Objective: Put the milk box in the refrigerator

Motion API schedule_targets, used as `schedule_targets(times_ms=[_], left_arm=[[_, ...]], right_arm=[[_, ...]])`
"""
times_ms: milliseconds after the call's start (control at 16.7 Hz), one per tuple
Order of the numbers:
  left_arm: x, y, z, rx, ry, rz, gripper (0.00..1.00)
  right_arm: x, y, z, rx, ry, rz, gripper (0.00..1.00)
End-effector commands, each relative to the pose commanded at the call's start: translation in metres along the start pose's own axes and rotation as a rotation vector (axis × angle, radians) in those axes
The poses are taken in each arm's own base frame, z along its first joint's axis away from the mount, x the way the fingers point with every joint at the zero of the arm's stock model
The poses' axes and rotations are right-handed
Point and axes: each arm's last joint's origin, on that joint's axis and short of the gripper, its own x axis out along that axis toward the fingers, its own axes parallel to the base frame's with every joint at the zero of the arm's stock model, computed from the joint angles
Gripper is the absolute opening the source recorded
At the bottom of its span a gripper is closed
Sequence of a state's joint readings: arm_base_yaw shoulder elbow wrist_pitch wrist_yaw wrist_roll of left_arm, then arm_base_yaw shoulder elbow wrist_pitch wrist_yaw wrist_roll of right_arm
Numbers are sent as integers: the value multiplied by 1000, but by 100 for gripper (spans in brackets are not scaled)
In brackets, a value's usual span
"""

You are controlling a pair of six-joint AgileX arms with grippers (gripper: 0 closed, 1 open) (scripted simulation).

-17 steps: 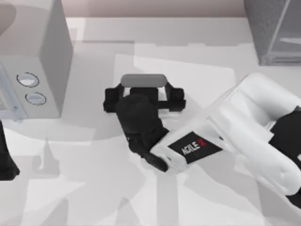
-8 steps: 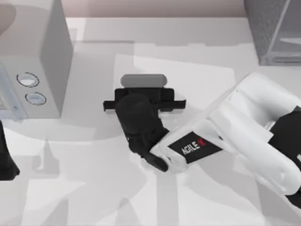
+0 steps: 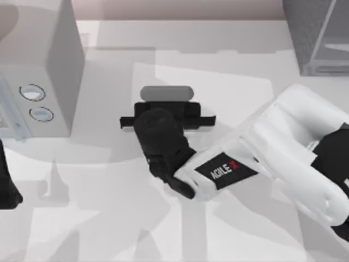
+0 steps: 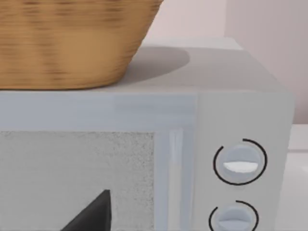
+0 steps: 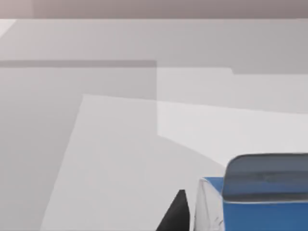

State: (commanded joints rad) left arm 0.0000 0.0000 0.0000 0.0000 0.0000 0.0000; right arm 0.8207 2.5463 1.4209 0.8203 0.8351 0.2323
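Since a second ago the right gripper has drawn its black fingers inward against the milk box, and it now clamps the carton from both sides, unchanged over the last half second. From above, the milk box shows as a rounded grey cap; the right wrist view gives its blue body, a grey ridged top and a crumpled white corner (one dark fingertip sits just beside that corner). It stands on the white table, between the microwave and the refrigerator, nearer the microwave's side and well apart from both.

Seen from above, the refrigerator is a dark grey speckled cabinet with a pale framed panel, at the table's far right corner. By contrast the microwave is a smooth pale grey box with two round ringed dials and a grainy window; a woven tan basket rests on its top.

Near the microwave's front, at the table's left edge, hangs the left arm, parked; whether its gripper is open I cannot tell.
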Motion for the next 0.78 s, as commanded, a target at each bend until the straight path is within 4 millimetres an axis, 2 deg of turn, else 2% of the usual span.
schedule_targets(times_ms=[360,480,600,780], left_arm=[[0,0,0,0,0,0,100],[0,0,0,0,0,0,100],[0,0,0,0,0,0,100],[0,0,0,0,0,0,100]], right_arm=[[-1,1,0,1,-1,3,0],[-1,2,6,3,-2,3,0],[-3,3,24,5,-3,1,0],[-8,5,65,2,0,-2,0]])
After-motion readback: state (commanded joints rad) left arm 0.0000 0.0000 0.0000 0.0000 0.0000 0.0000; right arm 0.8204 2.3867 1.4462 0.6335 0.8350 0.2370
